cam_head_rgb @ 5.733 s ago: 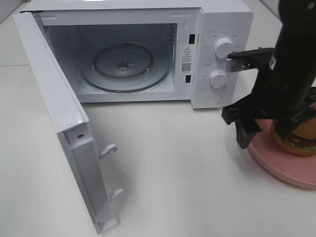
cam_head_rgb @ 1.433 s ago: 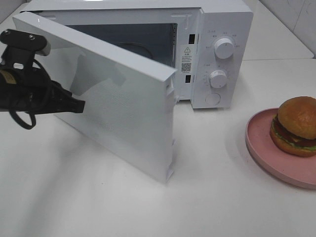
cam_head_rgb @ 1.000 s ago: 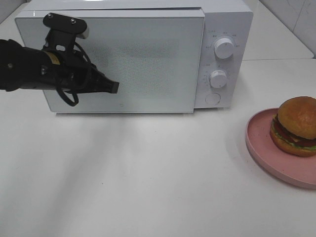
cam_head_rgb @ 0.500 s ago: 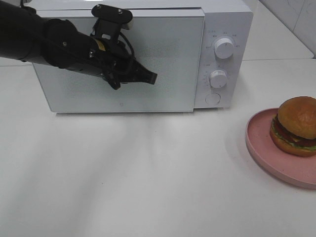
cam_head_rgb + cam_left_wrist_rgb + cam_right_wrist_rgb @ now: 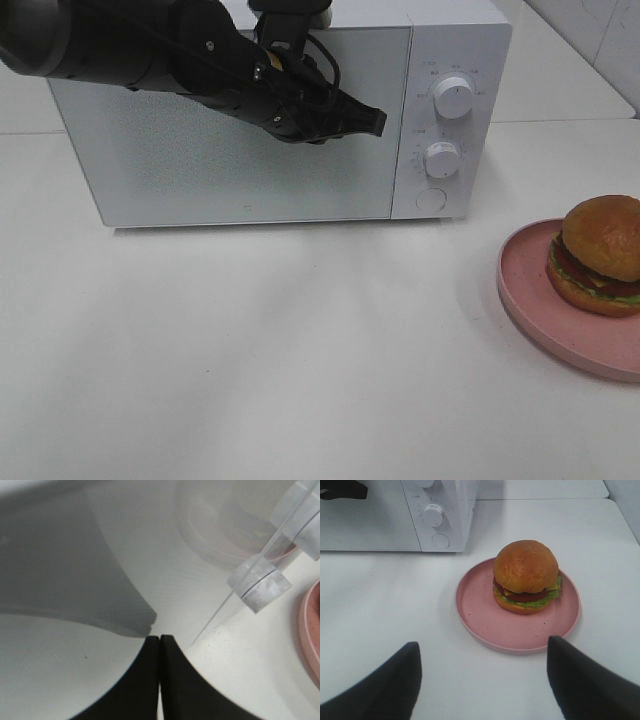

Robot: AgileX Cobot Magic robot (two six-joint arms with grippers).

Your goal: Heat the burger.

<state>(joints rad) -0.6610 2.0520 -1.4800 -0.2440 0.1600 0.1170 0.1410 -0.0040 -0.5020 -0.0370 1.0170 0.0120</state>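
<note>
The burger (image 5: 602, 255), with a golden-brown bun and lettuce, tomato and cheese layers, sits on a pink plate (image 5: 540, 315) at the right, outside the microwave (image 5: 200, 185). The microwave door is shut. My left gripper (image 5: 376, 122) is shut and empty, its tip close to the door's right edge beside the control panel. The left wrist view shows its fingers (image 5: 170, 680) pressed together close to the door. My right gripper (image 5: 482, 647) is open and empty, hovering above the table on the near side of the burger (image 5: 525, 575); it is out of the exterior high view.
The microwave panel has an upper knob (image 5: 453, 97), a lower knob (image 5: 441, 158) and a round button (image 5: 431, 199). My left arm (image 5: 150, 50) stretches across the upper door. The white table (image 5: 300, 350) spreads in front of the microwave.
The left arm swung the microwdoor shut, then its shut gripper slid right along the closed door to the edge by the control panel. The burger and plate have not moved.
</note>
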